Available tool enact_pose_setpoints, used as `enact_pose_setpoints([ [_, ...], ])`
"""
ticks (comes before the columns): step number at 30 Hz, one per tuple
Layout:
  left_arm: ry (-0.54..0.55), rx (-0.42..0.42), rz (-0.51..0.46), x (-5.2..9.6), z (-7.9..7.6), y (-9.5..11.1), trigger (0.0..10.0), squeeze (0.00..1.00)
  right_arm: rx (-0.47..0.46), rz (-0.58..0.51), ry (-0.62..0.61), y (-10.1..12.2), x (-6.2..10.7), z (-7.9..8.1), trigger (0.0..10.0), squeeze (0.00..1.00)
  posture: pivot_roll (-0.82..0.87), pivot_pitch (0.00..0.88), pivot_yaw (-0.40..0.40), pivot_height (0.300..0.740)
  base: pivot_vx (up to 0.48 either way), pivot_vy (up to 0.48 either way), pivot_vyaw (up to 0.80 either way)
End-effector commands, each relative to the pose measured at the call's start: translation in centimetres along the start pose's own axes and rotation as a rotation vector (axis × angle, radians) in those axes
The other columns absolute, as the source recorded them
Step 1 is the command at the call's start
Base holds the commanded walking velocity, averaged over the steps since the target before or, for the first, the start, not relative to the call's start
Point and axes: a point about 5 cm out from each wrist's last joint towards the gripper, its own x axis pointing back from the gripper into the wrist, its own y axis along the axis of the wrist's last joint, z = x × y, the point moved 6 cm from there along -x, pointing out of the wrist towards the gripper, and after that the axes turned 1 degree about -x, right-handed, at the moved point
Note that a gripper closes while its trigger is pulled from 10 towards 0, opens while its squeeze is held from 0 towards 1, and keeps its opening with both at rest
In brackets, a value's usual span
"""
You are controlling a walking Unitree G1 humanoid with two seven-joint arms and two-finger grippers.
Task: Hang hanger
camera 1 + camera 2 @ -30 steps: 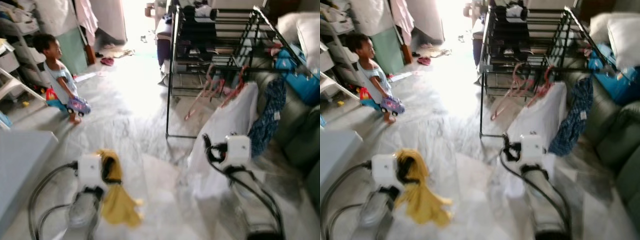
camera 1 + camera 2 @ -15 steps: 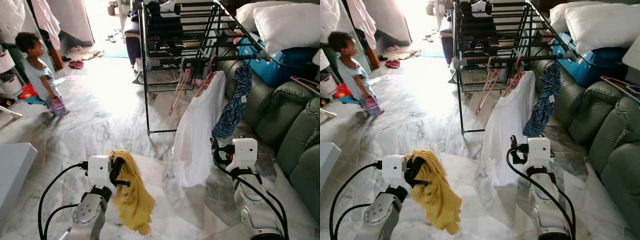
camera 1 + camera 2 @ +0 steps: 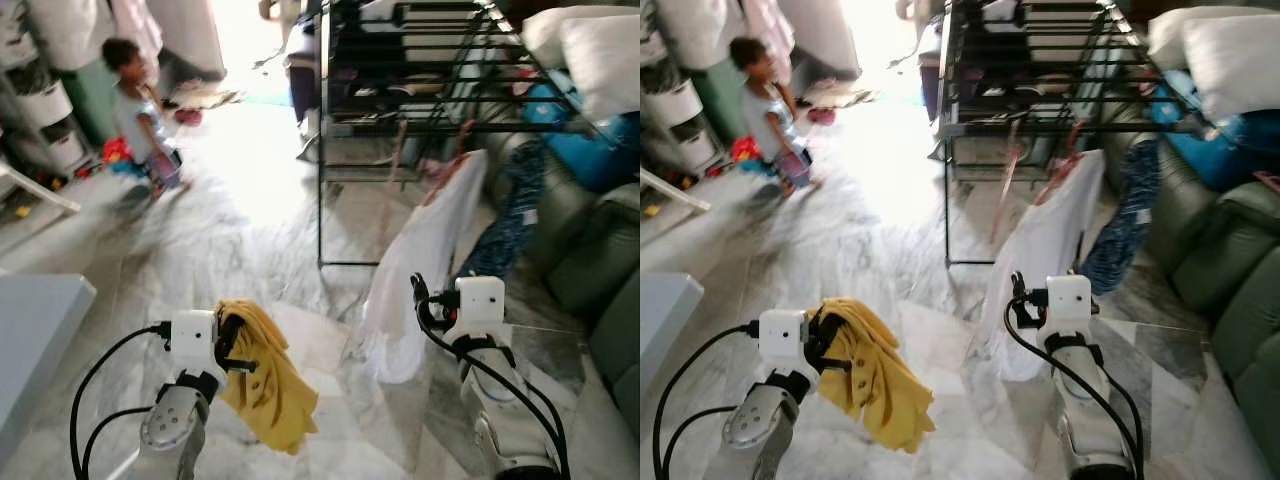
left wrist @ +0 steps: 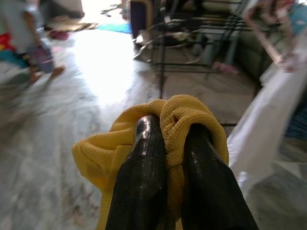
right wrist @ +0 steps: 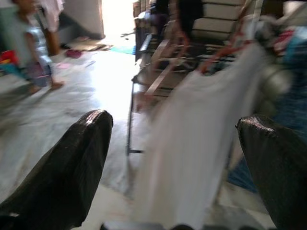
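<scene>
At far left, the corner of a grey tabletop (image 3: 35,320), low in the head views. Beyond it, across pale marble floor (image 3: 240,230), a small person (image 3: 140,110) standing, blurred, near white shelving (image 3: 45,110).

Low and left of centre, left gripper (image 3: 230,343) raised in front of the body, black fingers (image 4: 141,182) pressed together around a bunched fold of yellow cloth (image 3: 270,385); rest of that cloth drooping below and to the right of the wrist.

Further right and farther off, a black metal drying rack (image 3: 400,60) with dark clothes folded over its rails. Hung from its front rail, a bare pink hanger (image 3: 1006,175), tilted; just beside it to the right, a second reddish hanger (image 3: 1072,158) on the same rail, carrying a white garment (image 3: 425,265) trailing down toward the floor.

Right gripper (image 3: 418,300) just in front of the lower part of that white garment, near its edge; whether touching, impossible to tell. Fingers (image 5: 72,163) spread wide apart, gripping nothing.

Right again, a blue patterned garment (image 3: 510,225) hanging off the rack's corner, then a dark green sofa (image 3: 600,290) with a blue bag (image 3: 590,150) and white pillows (image 3: 600,50) piled above.
</scene>
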Motion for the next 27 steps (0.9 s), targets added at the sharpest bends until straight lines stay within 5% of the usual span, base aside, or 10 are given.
enact_pose_setpoints([
  [1,0.006,-0.012,-0.035,-0.21,0.09,0.99,10.0,0.0,0.001,-0.019,0.008,0.51,-0.1,0.26,10.0,0.0,0.01,0.0,0.029,0.74,0.36,0.0,0.0],
  [27,-0.002,-0.014,-0.025,-0.37,-0.37,0.72,10.0,0.0,0.021,-0.04,0.025,1.4,-0.96,0.43,10.0,0.0,0.01,0.0,0.023,0.74,0.361,0.0,0.0],
])
